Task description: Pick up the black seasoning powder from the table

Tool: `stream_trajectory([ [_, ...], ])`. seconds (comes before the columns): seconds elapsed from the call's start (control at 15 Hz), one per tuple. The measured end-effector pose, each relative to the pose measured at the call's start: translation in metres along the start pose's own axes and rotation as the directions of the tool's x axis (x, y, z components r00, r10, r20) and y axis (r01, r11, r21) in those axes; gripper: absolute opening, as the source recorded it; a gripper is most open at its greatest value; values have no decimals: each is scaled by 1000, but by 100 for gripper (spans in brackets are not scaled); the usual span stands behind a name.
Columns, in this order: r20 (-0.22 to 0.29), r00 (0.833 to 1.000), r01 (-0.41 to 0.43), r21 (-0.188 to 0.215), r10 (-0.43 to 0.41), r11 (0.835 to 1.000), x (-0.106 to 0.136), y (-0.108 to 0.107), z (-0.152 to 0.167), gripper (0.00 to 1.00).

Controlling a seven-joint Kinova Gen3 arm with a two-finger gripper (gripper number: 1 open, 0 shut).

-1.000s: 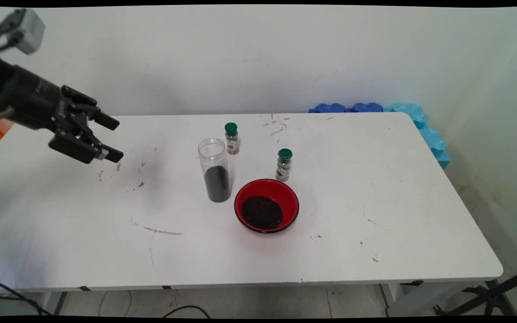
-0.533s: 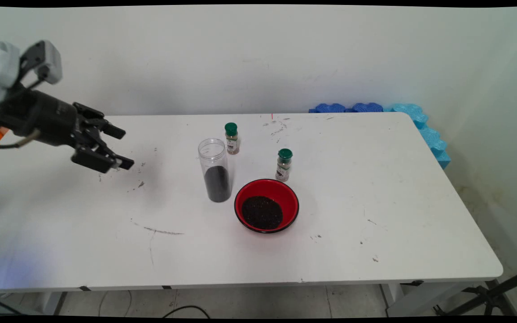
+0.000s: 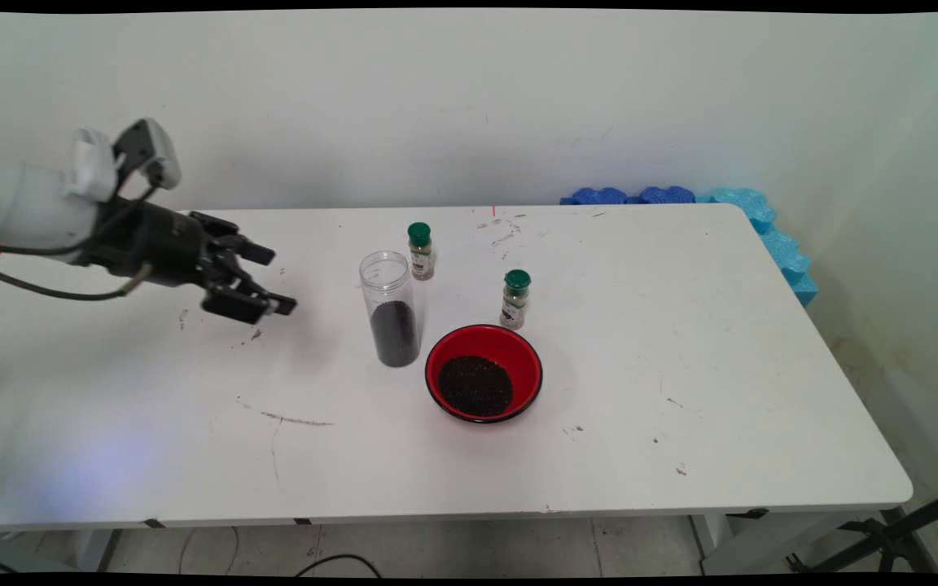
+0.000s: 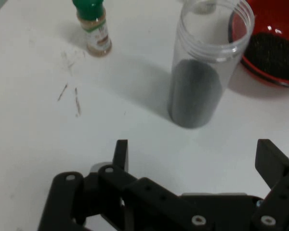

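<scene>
Now gripper [image 3: 276, 281] spread apart, empty, near clear jar [image 3: 389, 308]; spice bottle [image 4: 92, 27] label unreadable.

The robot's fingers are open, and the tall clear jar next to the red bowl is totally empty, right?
Not quite. The fingers are open, but the tall clear jar beside the red bowl is not empty: the main view shows dark grains filling its lower part, and the hand view shows this too.

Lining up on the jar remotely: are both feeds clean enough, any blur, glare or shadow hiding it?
Main view: evenly lit, clear jar sharp, soft shadow under the gripper. Hand view: slightly soft, jar and red bowl still readable, the jar's shadow falling towards the spice bottle; no glare.
</scene>
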Motion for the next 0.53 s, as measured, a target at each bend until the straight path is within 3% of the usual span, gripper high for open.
stream_trajectory([
  [0.53, -61, 998, 18, -3, -19, 1000, 3, 4, 50, 100],
])
